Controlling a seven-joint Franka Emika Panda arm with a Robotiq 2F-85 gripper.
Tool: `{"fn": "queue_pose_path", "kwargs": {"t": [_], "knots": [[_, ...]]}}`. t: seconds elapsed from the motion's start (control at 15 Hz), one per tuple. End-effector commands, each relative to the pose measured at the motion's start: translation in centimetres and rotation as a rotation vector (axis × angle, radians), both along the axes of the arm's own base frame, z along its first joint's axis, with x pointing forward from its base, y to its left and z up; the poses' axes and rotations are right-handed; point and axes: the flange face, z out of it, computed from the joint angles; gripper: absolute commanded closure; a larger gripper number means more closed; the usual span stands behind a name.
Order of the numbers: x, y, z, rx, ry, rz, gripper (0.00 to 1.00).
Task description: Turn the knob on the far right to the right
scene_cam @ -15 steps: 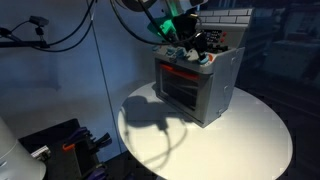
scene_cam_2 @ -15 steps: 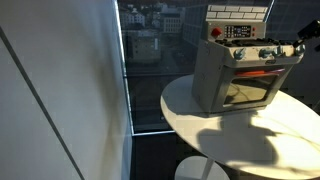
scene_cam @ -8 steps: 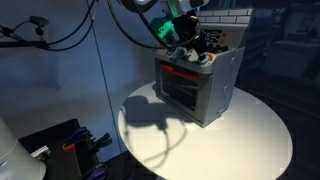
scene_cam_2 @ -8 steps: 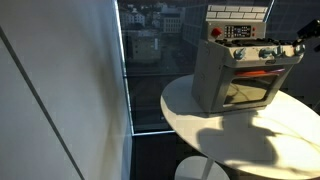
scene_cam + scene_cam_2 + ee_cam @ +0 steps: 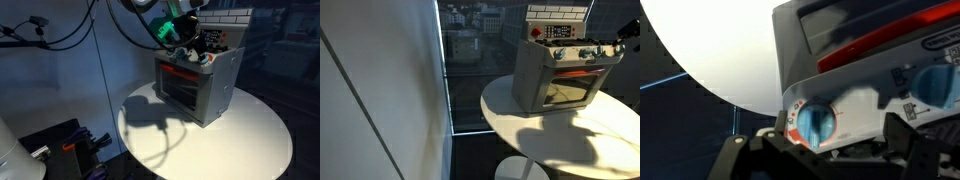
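Note:
A grey toy oven stands on the round white table; it also shows in an exterior view. A row of blue knobs runs along its front panel. My gripper is at that panel, and at the oven's right end in an exterior view. In the wrist view a blue knob with red and white markings lies between my gripper's dark fingers. The fingers are spread wider than the knob and do not clamp it. A second blue knob sits further along.
The oven has a red handle over a glass door and a cooktop with a back panel. A window wall is beside the table. Cables and dark equipment lie below the table's edge.
The wrist has stayed at the oven's panel. The oven and its knobs look unchanged.

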Motion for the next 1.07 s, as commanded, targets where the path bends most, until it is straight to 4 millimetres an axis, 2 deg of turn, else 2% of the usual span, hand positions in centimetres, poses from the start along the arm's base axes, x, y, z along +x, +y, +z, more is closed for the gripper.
{"fn": "queue_pose_path", "kwargs": {"t": [0.0,0.27,0.67,0.73,0.8,0.87,1.0], "knots": [[0.5,-0.25,0.12,0.007,-0.022,-0.004,0.05],[0.6,-0.39,-0.19,0.01,-0.02,-0.009,0.06],[0.59,-0.56,-0.15,0.011,-0.023,-0.014,0.21],[0.59,-0.57,-0.12,0.011,-0.025,-0.015,0.27],[0.57,-0.58,-0.09,0.01,-0.027,-0.015,0.26],[0.55,-0.6,-0.03,0.01,-0.029,-0.016,0.3],[0.51,-0.66,0.08,0.009,-0.036,-0.018,0.3]]}}
